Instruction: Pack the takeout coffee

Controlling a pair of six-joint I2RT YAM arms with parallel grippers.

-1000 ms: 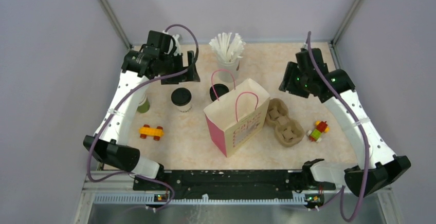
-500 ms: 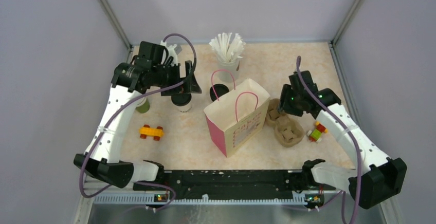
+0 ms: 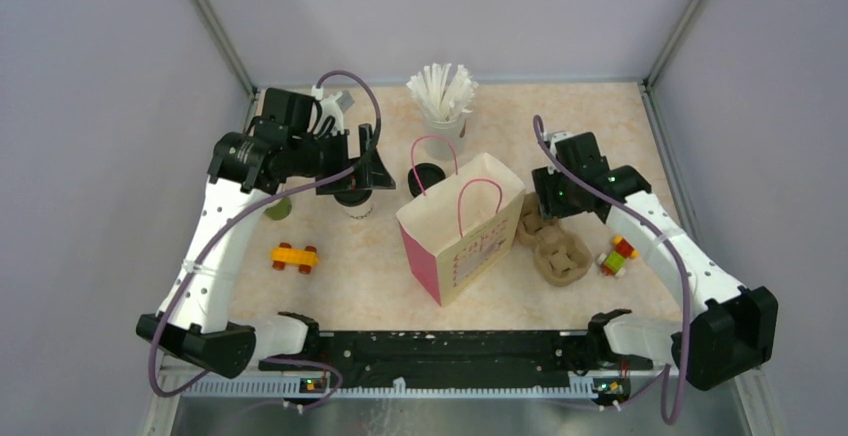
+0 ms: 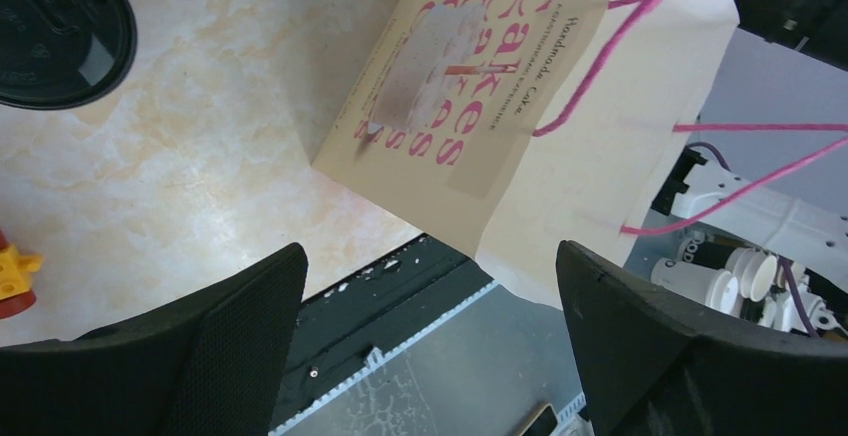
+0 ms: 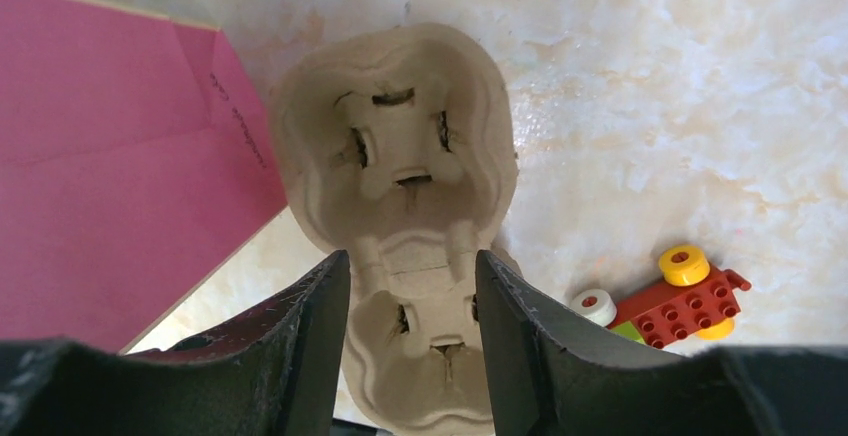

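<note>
Overhead, the takeout coffee (image 3: 354, 203), a small white cup with a black lid (image 4: 55, 26), stands on the table (image 3: 340, 291) just left of the paper bag (image 3: 462, 234) and a little farther back. The left gripper (image 3: 368, 172) hangs directly over it and hides part of the lid. Its jaws are spread wide and hold nothing. In the left wrist view the lid sits in the upper left corner, outside the two fingers (image 4: 225, 346); the gap between them frames the bag's printed face instead. A second black-lidded cup (image 3: 425, 178) stands just behind the bag's back left corner, partly screened by a pink handle.

Just right of the bag lies a brown pulp cup carrier (image 3: 555, 249). The right gripper (image 3: 545, 206) is over the carrier's far end, its jaws partly apart. In the right wrist view the carrier's narrow middle shows between the fingers (image 5: 300, 356); whether they touch it cannot be told, and the bag's pink side fills the left edge.

Right of the carrier, well clear of the bag, lies a red, yellow and green toy (image 3: 618, 254). Behind the bag stands a cup of white straws (image 3: 441, 96). Left of the bag and nearer the arm bases lies a yellow and orange toy brick (image 3: 294, 256)
</note>
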